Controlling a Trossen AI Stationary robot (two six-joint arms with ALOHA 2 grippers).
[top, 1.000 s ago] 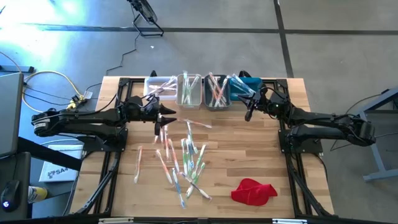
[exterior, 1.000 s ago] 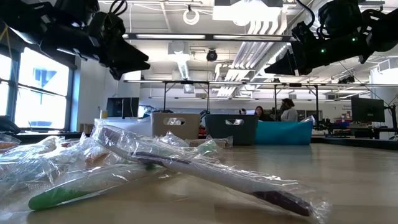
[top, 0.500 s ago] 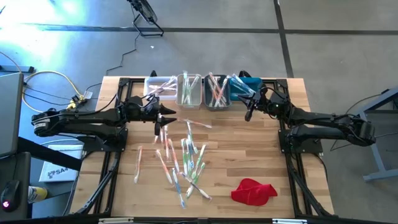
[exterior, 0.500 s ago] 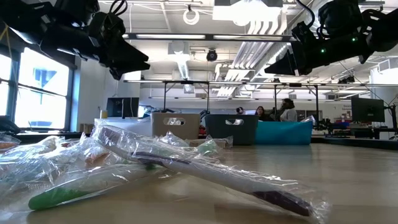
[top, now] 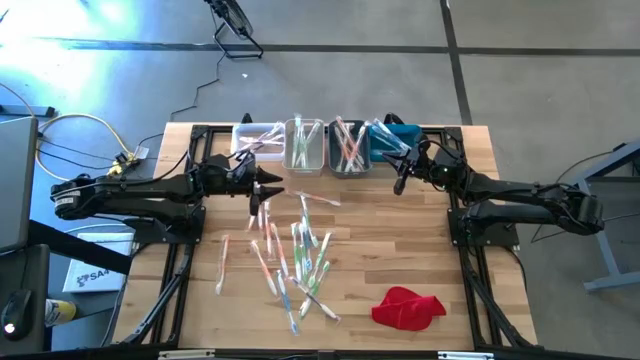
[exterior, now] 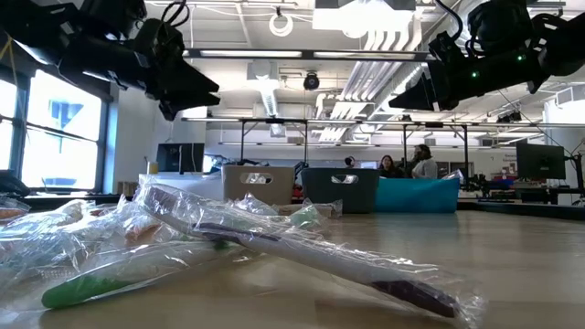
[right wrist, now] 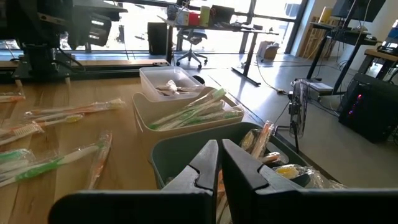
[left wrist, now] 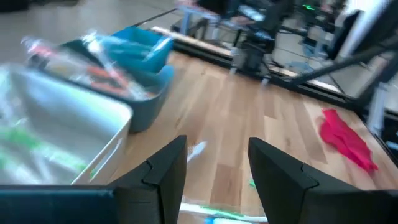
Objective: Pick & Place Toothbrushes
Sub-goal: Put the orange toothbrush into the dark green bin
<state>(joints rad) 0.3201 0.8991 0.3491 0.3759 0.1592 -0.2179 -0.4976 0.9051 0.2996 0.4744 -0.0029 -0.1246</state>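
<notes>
Toothbrushes (top: 295, 255) blurred, scattered. Left hand (left wrist: 214, 165) apart, empty; right hand (right wrist: 219, 163) together.

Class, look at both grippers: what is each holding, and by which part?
Nothing. The left gripper is open and empty; the right gripper is shut with nothing between its fingers.

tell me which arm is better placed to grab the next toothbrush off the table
Probably the left. Its gripper is open and hovers over the top of the loose toothbrushes, while the right gripper is shut and sits beside the blue bin, away from the pile.
</notes>
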